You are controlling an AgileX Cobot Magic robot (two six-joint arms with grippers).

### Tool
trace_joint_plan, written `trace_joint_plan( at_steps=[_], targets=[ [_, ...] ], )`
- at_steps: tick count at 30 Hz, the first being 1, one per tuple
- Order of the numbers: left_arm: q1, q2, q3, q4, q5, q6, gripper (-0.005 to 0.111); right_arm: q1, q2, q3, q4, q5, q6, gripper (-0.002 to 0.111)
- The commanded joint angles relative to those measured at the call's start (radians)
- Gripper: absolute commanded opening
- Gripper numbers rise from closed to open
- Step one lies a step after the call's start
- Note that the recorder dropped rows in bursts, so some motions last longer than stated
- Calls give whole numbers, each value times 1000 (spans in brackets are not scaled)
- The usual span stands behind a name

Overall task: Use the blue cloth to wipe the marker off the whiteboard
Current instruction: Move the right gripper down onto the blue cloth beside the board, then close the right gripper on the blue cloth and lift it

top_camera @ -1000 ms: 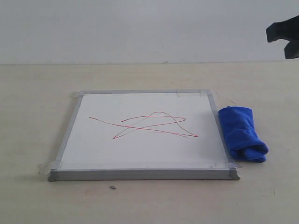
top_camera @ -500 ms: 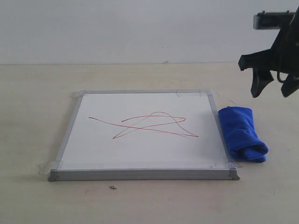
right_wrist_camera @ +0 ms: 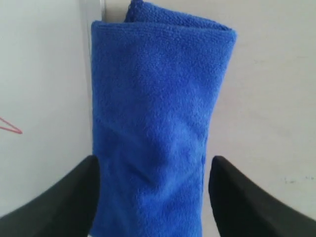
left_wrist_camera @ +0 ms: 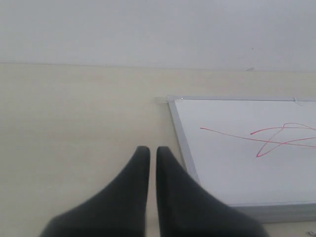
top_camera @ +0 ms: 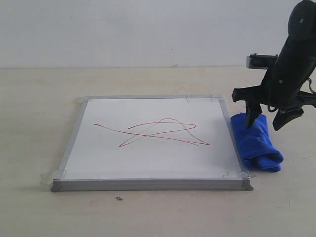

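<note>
The whiteboard [top_camera: 148,163] lies flat on the table, its grey frame taped down at the corners. Red marker lines [top_camera: 153,132] cross its middle like a rough star. The blue cloth [top_camera: 257,143] lies rolled just off the board's right edge. My right gripper [top_camera: 267,121] hangs open over the cloth's far end, one finger on each side. In the right wrist view the blue cloth [right_wrist_camera: 155,123] fills the gap of the right gripper [right_wrist_camera: 154,168], untouched. My left gripper [left_wrist_camera: 149,151] is shut and empty, left of the whiteboard [left_wrist_camera: 232,168], where the marker [left_wrist_camera: 276,138] shows.
The beige table [top_camera: 39,98] runs all round the board to a white wall behind. A small dark speck [top_camera: 119,198] lies in front of the board's near edge.
My right gripper came down from the upper right corner and moved left, ending open astride the far end of the blue cloth. The cloth and board stayed still.
</note>
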Motion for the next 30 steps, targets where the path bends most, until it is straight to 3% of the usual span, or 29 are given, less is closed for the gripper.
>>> trace_joint_plan(
  at_steps=[1, 12, 15, 21, 25, 30],
  targets=[
    [3, -3, 3, 1, -7, 2, 5, 0, 30, -4, 2, -62, -17, 57],
    [3, -3, 3, 1, -7, 2, 5, 0, 129, -4, 0, -109, -28, 56],
    [3, -3, 3, 1, -7, 2, 5, 0, 140, -4, 0, -110, -28, 45],
    [3, -3, 3, 1, -7, 2, 5, 0, 138, -4, 4, -86, -50, 2],
    [3, -3, 3, 1, -7, 2, 5, 0, 136, -9, 4, -63, -102, 0],
    [3, -3, 3, 1, -7, 2, 5, 0, 131, -116, 27, 98, -212, 0]
  ],
)
